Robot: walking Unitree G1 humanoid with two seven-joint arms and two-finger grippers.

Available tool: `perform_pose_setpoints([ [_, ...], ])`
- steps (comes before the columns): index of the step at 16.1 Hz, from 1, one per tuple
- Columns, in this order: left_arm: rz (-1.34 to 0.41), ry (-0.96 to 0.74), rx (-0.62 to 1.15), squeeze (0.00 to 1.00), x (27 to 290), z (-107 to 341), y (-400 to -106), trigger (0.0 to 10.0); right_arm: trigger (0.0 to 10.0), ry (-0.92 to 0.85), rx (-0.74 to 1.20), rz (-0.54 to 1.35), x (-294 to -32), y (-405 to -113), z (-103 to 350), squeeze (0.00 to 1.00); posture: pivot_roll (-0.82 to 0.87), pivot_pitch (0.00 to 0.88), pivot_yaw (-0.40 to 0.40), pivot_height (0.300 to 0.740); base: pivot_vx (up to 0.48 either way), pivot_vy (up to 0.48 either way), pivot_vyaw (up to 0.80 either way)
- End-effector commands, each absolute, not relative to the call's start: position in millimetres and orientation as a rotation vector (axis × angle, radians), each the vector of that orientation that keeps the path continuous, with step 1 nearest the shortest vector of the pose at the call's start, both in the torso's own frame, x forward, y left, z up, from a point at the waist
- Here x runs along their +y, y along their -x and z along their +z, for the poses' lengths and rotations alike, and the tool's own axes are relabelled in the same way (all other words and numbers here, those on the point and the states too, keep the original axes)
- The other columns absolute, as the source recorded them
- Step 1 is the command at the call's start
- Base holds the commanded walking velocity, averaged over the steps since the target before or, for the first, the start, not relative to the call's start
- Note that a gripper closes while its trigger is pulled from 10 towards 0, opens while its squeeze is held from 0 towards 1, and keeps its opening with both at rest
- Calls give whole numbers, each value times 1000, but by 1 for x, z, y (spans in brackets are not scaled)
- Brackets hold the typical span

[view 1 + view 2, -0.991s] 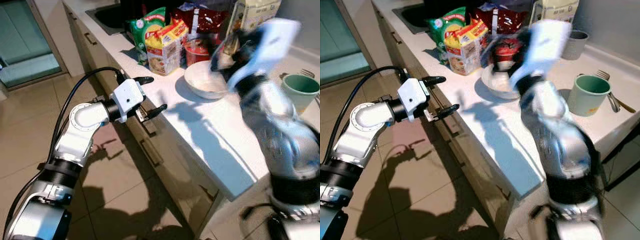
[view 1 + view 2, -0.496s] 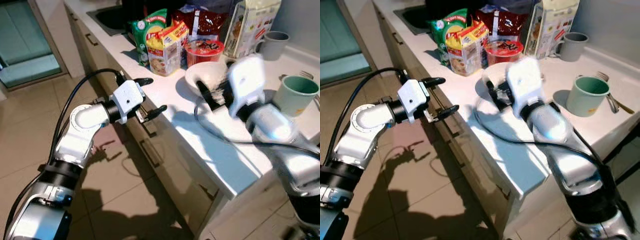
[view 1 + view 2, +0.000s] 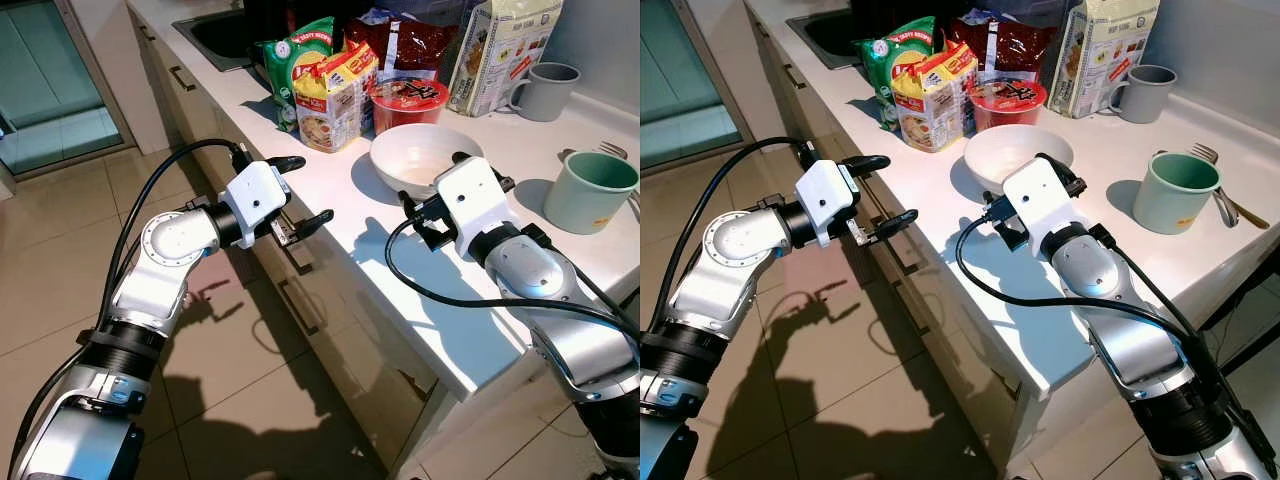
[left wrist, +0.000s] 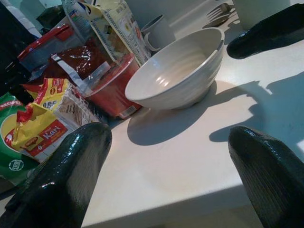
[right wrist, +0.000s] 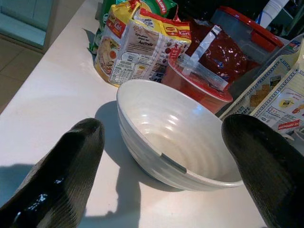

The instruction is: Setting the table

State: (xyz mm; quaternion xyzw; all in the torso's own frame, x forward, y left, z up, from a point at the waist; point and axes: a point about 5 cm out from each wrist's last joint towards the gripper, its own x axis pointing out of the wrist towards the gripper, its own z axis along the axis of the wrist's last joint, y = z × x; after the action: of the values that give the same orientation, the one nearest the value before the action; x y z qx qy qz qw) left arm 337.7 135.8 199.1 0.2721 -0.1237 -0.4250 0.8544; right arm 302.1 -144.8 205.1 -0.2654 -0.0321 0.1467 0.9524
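Right gripper (image 5: 159, 166) has swung down, fingers spread, just short of bowl (image 3: 1017, 155) on counter (image 3: 1040, 310). Left gripper (image 3: 300, 190) open, idle off the edge — risk: finger clips rim, bowl skids into noodle cup (image 3: 1007, 100)

Bright, sharp frames (hard arm shadows)

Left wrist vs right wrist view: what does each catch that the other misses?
Left wrist view alone: the grey mug, a fork beyond the bowl, and the counter's near edge.
Right wrist view alone: the tiled floor past the counter, and the noodle pack's printed back panel.
Both: the white bowl, empty, framed between open black fingers, with the red-lidded cup and snack bags behind it.
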Motion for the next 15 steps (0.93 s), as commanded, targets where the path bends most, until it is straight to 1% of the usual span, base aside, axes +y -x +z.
perform_pose_setpoints([
  [1, -879, -583, -247, 0, 139, 199, -339, 10000, 10000, 544, -95, 300, -143, -302, 210, 0, 11, 0, 65, 740, 0, 0, 0],
  [8, -879, -583, -247, 0, 139, 199, -339, 10000, 10000, 544, -95, 300, -143, -302, 210, 0, 11, 0, 65, 740, 0, 0, 0],
  [9, -869, -579, -244, 0, 140, 198, -339, 10000, 10000, 589, -91, 296, -144, -303, 202, 0, 11, 0, 65, 740, 0, 0, 0],
  [10, -642, -382, -106, 0, 160, 186, -362, 10000, 10000, 380, 12, 304, -156, -275, 167, 0, -58, 0, 67, 740, 0, 0, 0],
  [11, -553, -302, -43, 0, 167, 179, -369, 10000, 10000, 295, 46, 298, -162, -262, 157, 0, -58, 0, 67, 740, 0, 0, 0],
  [15, -552, -301, -45, 0, 167, 181, -369, 10000, 10000, 287, 18, 297, -157, -268, 161, 0, -46, 0, 65, 740, 0, 0, 0],
])
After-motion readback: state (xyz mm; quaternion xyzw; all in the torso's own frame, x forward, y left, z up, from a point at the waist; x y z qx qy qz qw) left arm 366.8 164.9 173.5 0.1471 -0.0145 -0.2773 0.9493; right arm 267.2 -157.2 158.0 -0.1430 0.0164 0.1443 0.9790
